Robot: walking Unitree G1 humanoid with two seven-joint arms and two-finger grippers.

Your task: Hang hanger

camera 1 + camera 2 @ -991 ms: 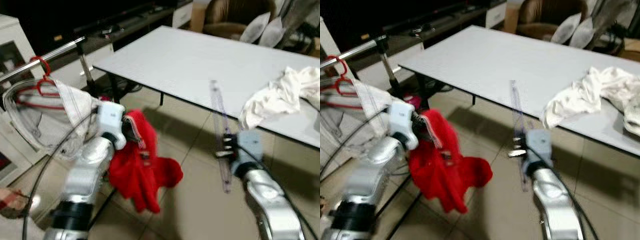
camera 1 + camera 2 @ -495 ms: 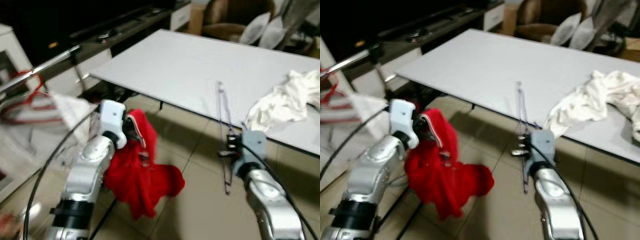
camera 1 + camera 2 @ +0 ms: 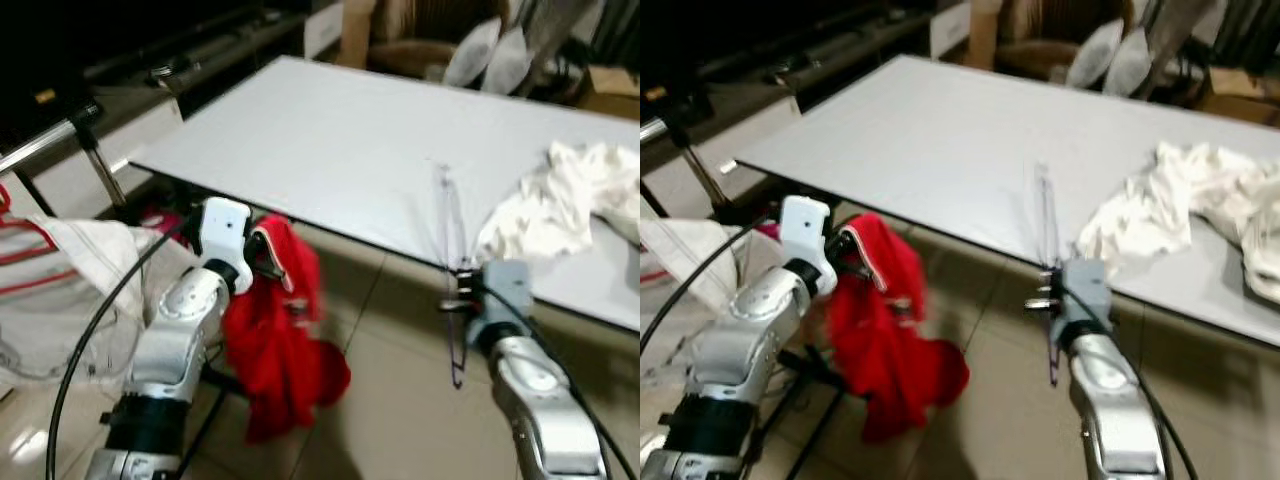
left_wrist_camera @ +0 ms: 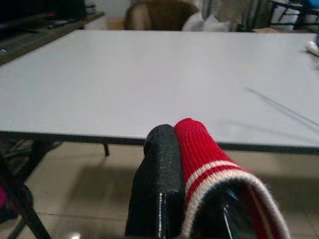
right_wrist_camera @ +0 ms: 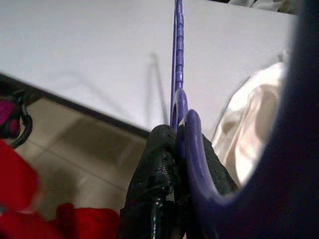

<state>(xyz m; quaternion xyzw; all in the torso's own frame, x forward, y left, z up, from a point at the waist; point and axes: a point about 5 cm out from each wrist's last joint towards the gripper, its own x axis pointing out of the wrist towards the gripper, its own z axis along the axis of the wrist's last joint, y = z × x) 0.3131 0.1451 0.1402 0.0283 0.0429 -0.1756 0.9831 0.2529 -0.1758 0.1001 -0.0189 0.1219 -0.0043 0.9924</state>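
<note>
Hanger (image 5: 177, 64) thin, purple (upright) | right pincer (image 5: 175, 144) clamps it | left pincer (image 4: 172, 149) grips red garment (image 3: 285, 350)

A purple hanger (image 5: 178, 74); a red garment (image 3: 283, 340) with a white-striped cuff (image 4: 215, 172); black fingers (image 4: 158, 184); silver arms (image 3: 180, 330); a pale grey table (image 3: 340, 140); crumpled white cloth (image 3: 560, 200); beige floor tiles (image 3: 390, 400); 1 brown chair (image 3: 410, 35)
</note>
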